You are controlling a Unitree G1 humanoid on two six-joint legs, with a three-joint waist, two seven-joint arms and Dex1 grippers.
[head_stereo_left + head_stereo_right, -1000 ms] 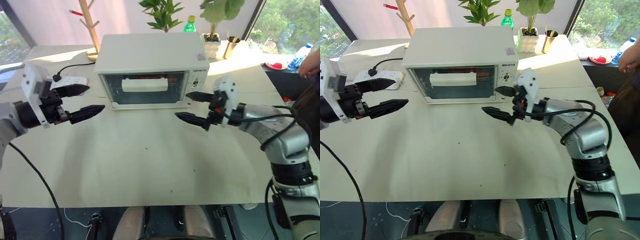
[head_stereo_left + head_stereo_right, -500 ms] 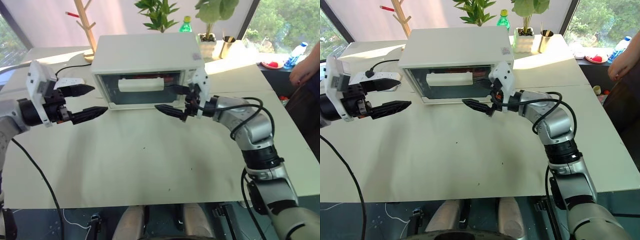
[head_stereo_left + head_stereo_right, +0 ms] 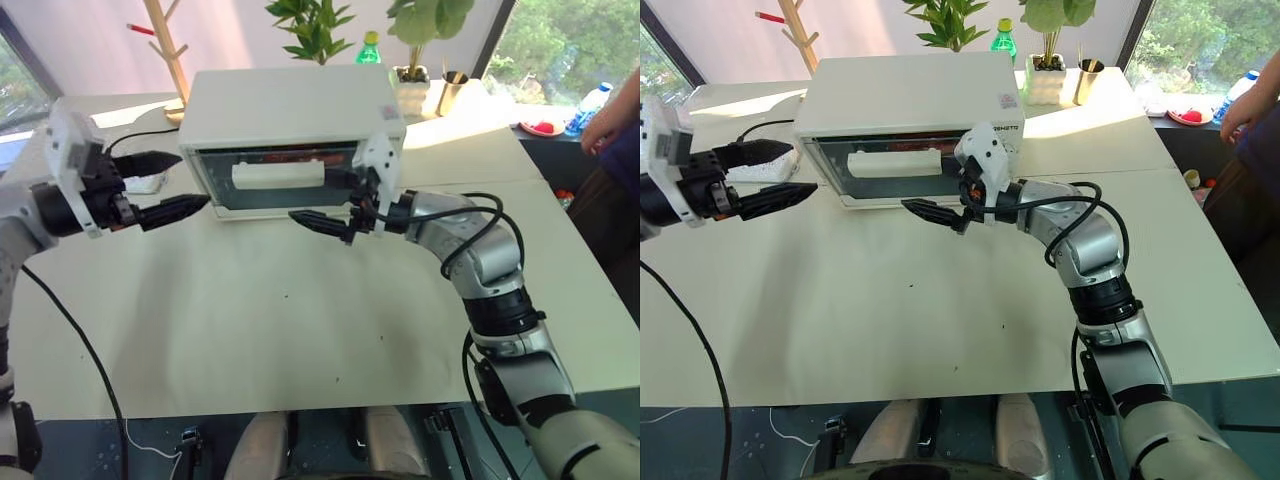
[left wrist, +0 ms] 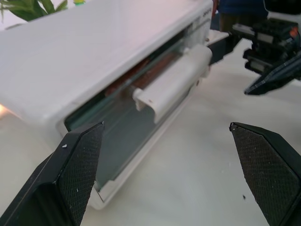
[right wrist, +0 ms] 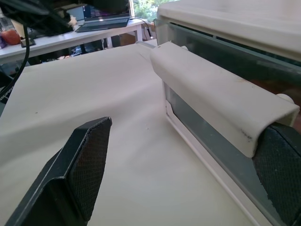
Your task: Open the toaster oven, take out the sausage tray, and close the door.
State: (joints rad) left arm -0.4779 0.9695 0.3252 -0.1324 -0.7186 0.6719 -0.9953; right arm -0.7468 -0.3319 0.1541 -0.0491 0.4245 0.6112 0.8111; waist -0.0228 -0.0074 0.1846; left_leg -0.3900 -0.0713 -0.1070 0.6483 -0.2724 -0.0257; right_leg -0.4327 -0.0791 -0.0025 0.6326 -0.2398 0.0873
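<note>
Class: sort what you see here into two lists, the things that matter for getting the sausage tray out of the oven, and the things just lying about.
Job in hand:
toaster oven
door, shut
bar handle
sausage tray, dimly seen behind the glass
right pincer, open, beside the handle
left pincer, open

Lying about:
power strip
green bottle
potted plants
metal cup

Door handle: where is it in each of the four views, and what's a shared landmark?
Left eye view: door handle, upper centre, on the closed door.
Right eye view: upper centre, left of the right gripper.
Left wrist view: handle centre, running toward the upper right.
Right wrist view: handle centre to right, one finger at its near end.
Shared landmark: the toaster oven.
</note>
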